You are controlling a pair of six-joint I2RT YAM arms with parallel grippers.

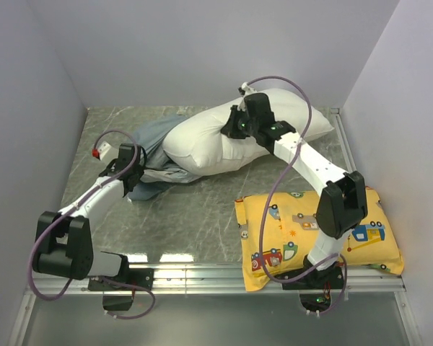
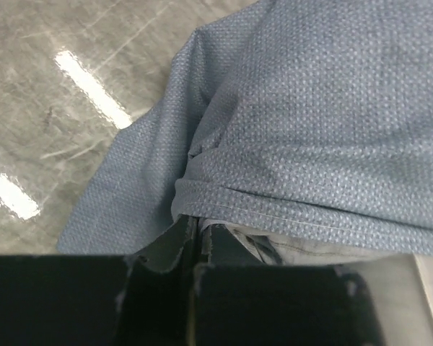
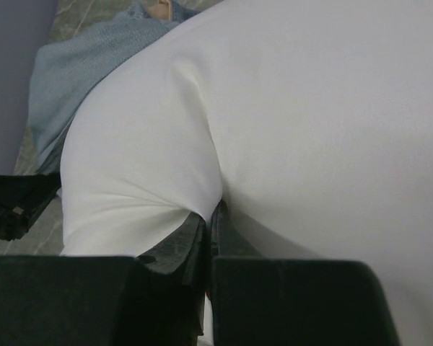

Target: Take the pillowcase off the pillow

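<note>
The plain white pillow (image 1: pixel 224 140) lies across the back middle of the table, bare except at its left end. The blue-grey pillowcase (image 1: pixel 153 148) is bunched at that left end and on the table beside it. My left gripper (image 1: pixel 135 173) is shut on a fold of the pillowcase (image 2: pixel 289 122) at its near edge. My right gripper (image 1: pixel 234 126) is shut on a pinch of the pillow (image 3: pixel 274 115) on its top. The pillowcase also shows in the right wrist view (image 3: pixel 72 79), at the upper left behind the pillow.
A yellow cartoon-vehicle print pillow (image 1: pixel 289 231) lies at the front right, under my right arm. Grey walls close the left, back and right sides. The marble-pattern table (image 1: pixel 187 209) shows bare between the arms.
</note>
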